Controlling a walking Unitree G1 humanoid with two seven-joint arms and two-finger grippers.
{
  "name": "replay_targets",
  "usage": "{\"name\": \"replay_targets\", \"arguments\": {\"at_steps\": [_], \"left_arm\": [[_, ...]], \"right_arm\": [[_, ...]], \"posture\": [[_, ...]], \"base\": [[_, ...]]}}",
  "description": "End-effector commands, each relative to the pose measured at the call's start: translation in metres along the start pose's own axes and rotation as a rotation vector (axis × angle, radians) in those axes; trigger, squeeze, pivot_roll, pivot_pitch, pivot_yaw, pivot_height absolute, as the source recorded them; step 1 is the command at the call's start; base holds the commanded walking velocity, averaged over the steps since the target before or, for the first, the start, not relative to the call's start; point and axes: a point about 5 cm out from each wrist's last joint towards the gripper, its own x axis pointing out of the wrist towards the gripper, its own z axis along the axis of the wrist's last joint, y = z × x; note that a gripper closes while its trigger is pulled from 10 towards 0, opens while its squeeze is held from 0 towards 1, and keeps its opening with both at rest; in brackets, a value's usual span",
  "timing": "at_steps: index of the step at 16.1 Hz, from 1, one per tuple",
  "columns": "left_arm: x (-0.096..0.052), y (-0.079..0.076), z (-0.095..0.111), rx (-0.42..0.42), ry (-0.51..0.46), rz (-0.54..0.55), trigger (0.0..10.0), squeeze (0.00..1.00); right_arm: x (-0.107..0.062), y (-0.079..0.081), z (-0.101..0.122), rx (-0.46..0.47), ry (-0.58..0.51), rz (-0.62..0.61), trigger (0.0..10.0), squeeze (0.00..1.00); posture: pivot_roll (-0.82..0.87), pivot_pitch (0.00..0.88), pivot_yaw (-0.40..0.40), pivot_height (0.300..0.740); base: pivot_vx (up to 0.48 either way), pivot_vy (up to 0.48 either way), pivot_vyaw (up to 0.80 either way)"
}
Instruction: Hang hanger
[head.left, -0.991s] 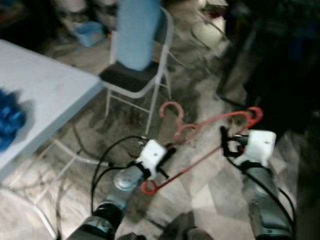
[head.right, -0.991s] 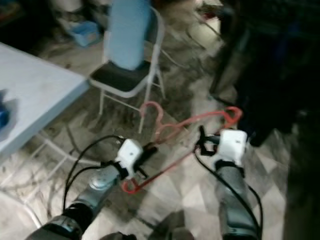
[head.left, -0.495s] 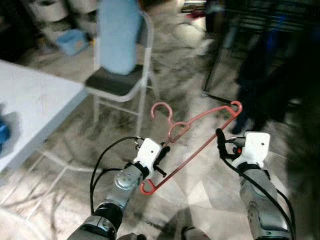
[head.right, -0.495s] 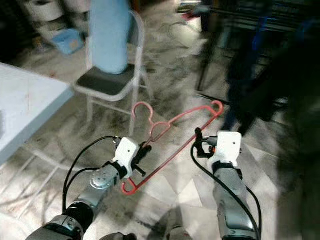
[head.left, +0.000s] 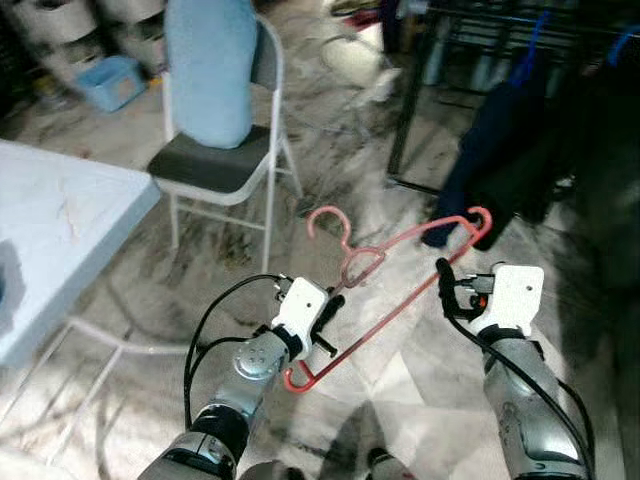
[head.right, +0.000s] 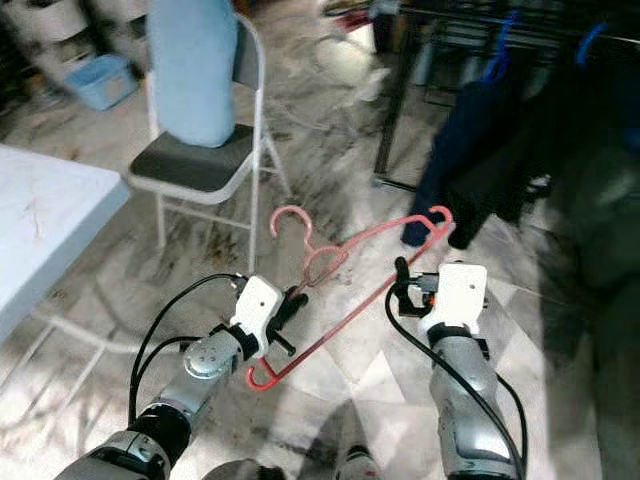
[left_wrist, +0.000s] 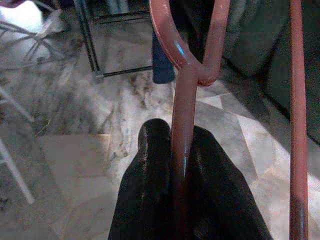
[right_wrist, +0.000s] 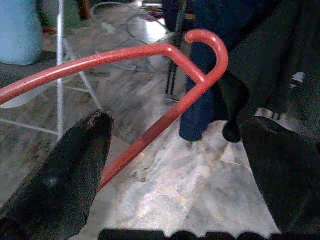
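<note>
Glossy red plastic-looking hanger (head.left: 400, 280) pinched between smooth black fingers (left_wrist: 150, 200), over polished marbled stone floor (head.left: 420, 380); painted metal chair (head.left: 225, 165) with matt dark seat, soft blue cloth.

Open marble floor (head.left: 400, 370) lies under and between the arms. Ahead on the right, a dark rack (head.left: 410, 100) with hanging dark clothes (head.left: 500, 150) blocks the way, and the red hanger (head.left: 400, 290), clamped in the left tool (head.left: 325, 320), has its far end well short of those clothes. A folding chair (head.left: 225, 150) stands ahead left, with the white table nearer than it on the left.
</note>
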Motion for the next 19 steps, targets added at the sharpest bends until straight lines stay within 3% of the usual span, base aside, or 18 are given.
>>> {"name": "replay_targets", "arguments": {"at_steps": [1, 7, 9, 11, 12, 13, 14, 15, 16, 17, 19], "left_arm": [[-0.004, 0.0, -0.007, 0.006, 0.028, -0.005, 10.0, 0.0], [-0.006, -0.003, -0.011, 0.028, 0.04, -0.018, 10.0, 0.0], [-0.006, -0.003, -0.007, 0.083, 0.009, -0.027, 10.0, 0.0], [-0.003, 0.008, 0.004, 0.169, -0.014, 0.0, 10.0, 0.0], [-0.001, 0.025, 0.016, 0.267, -0.021, 0.025, 10.0, 0.0], [0.0, 0.038, 0.025, 0.292, -0.021, 0.053, 10.0, 0.0], [0.001, 0.049, 0.035, 0.37, -0.022, 0.073, 10.0, 0.0], [0.001, 0.053, 0.039, 0.428, -0.029, 0.068, 10.0, 0.0], [0.0, 0.058, 0.048, 0.649, -0.039, 0.041, 10.0, 0.0], [-0.001, 0.061, 0.052, 0.789, -0.038, 0.008, 10.0, 0.0], [-0.002, 0.067, 0.052, 0.868, -0.015, 0.015, 10.0, 0.0]], "right_arm": [[-0.002, 0.004, -0.002, 0.01, 0.012, 0.007, 10.0, 0.0], [-0.002, 0.006, -0.004, 0.006, 0.023, 0.01, 10.0, 0.0], [-0.003, 0.006, -0.004, 0.002, 0.027, 0.025, 10.0, 0.0], [-0.007, 0.006, -0.003, -0.041, 0.031, 0.102, 10.0, 0.0], [-0.011, 0.002, 0.0, -0.089, 0.035, 0.181, 10.0, 0.0], [-0.012, -0.001, 0.002, -0.136, 0.042, 0.221, 10.0, 0.0], [-0.016, 0.0, 0.005, -0.201, 0.052, 0.309, 10.0, 0.0], [-0.018, 0.001, 0.007, -0.249, 0.053, 0.373, 10.0, 0.0], [-0.021, -0.001, 0.014, -0.356, 0.029, 0.46, 10.0, 0.0], [-0.022, -0.003, 0.024, -0.441, 0.01, 0.531, 10.0, 0.0], [-0.024, -0.009, 0.038, -0.568, 0.023, 0.663, 10.0, 0.0]], "posture": [[-0.28, 0.148, 0.095, 0.74], [-0.27, 0.155, 0.095, 0.74], [-0.27, 0.155, 0.098, 0.74], [-0.28, 0.154, 0.099, 0.74], [-0.28, 0.155, 0.098, 0.74], [-0.28, 0.157, 0.099, 0.74], [-0.28, 0.157, 0.099, 0.74], [-0.29, 0.157, 0.101, 0.74], [-0.29, 0.156, 0.101, 0.74], [-0.29, 0.156, 0.102, 0.74], [-0.29, 0.161, 0.098, 0.74]], "base": [[0.0, 0.352, -0.8], [0.0, 0.259, -0.53], [0.0, 0.0, 0.0], [0.0, 0.0, 0.0], [0.0, 0.0, 0.0], [0.0, 0.0, 0.0], [0.0, 0.0, 0.0], [0.0, 0.0, 0.0], [0.0, 0.0, 0.0], [0.0, 0.0, 0.0], [0.0, 0.0, 0.0]]}}
